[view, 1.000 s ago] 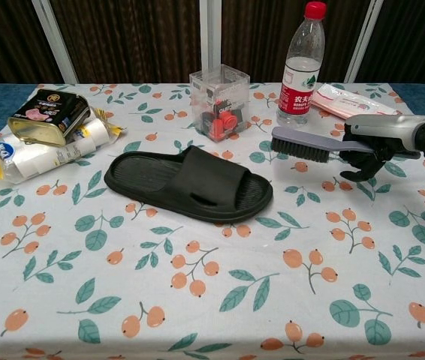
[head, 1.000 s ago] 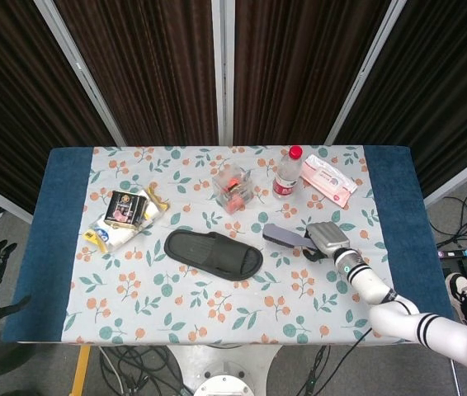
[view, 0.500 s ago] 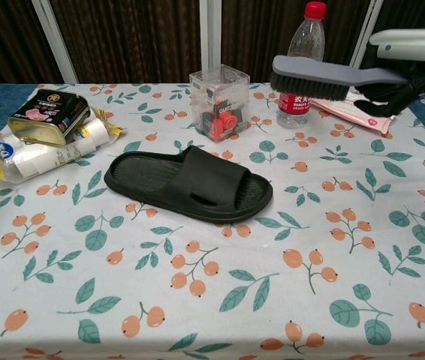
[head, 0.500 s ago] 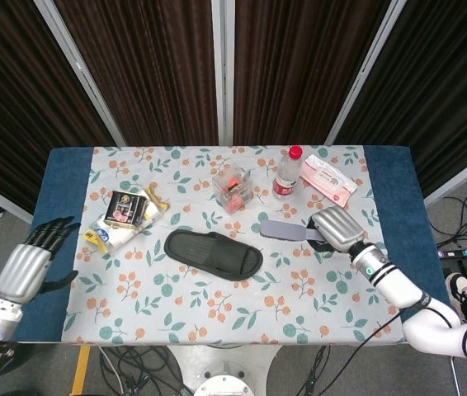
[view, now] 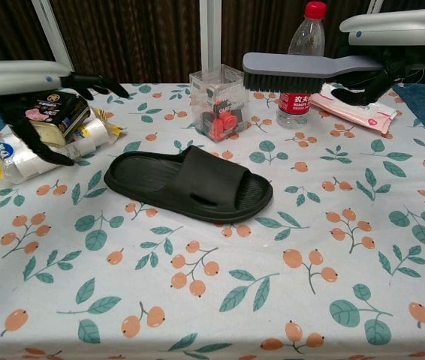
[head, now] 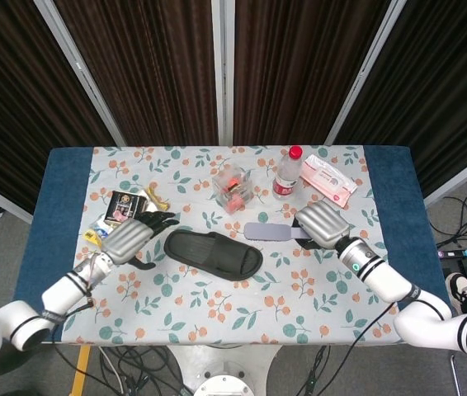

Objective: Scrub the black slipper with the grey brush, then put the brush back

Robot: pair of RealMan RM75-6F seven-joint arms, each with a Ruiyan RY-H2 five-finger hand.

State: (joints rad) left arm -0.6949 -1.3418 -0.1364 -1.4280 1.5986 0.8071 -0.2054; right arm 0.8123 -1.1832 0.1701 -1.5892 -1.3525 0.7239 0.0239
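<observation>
The black slipper (head: 214, 252) (view: 190, 184) lies flat in the middle of the floral tablecloth. My right hand (head: 322, 225) (view: 396, 37) grips the handle of the grey brush (head: 270, 232) (view: 296, 69), held in the air with bristles down, above the table just right of the slipper's toe end. My left hand (head: 131, 238) (view: 25, 86) hovers open over the table left of the slipper's heel, fingers spread, holding nothing.
A clear box of red parts (head: 233, 187) (view: 219, 101), a water bottle (head: 286, 173) (view: 302, 64) and a wipes pack (head: 330, 181) (view: 355, 105) stand behind the slipper. A tin and snack packets (head: 123, 216) (view: 47, 135) lie at the left, under my left hand.
My right hand has carried the brush leftward toward the slipper. My left arm has swung in from the table's left edge to beside the slipper's heel.
</observation>
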